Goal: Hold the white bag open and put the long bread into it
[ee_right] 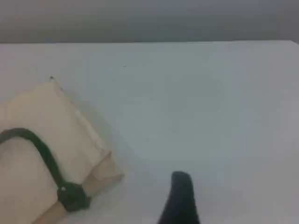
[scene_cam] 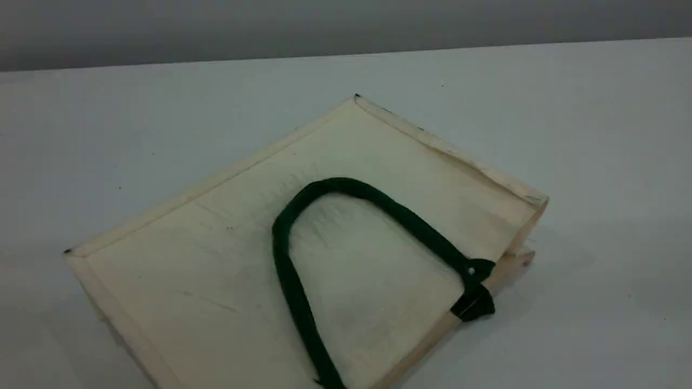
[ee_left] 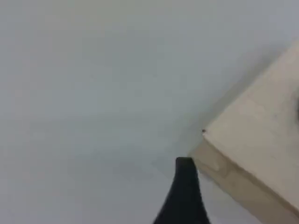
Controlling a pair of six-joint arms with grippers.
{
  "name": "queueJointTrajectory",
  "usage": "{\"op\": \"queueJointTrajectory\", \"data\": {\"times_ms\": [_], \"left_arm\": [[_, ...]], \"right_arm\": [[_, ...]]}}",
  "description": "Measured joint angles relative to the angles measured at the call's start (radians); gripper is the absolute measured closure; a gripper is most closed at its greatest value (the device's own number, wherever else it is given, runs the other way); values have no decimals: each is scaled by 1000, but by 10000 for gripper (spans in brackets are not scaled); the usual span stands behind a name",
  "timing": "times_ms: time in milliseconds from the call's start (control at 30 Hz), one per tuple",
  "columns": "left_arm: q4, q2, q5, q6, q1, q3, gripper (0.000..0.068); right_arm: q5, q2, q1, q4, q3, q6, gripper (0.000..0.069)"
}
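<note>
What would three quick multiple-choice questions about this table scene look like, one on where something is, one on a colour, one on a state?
1. Where does the handle lie?
A. Draped over the top face of the white bag
B. Off the bag, out on the table
C. Hooked on the robot's fingers

2. What colour is the handle?
A. Red
B. Dark green
C. Yellow

3. How is the white bag lying?
A. Standing upright and wide open
B. Flat on its side
C. Hanging in the air

Answers:
1 A: the loop curves across the bag's upper panel.
2 B: the scene and right wrist views both show it dark green.
3 B: its broad panel faces up and it rests on the table.
</note>
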Motion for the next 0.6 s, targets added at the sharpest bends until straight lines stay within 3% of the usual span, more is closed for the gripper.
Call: {"op": "queueJointTrajectory", "data": {"times_ms": [167, 333, 600], "left_arm": [[0, -21, 1, 0, -4, 0, 150], [-2, -21, 1, 0, -52, 0, 150], [-2, -19, 1, 0, -52, 0, 150]], "right_arm": [[0, 0, 1, 0, 0, 0, 160], [-1, 0, 1, 0, 0, 0, 160], [-1, 0, 0, 0, 0, 0, 160]]}}
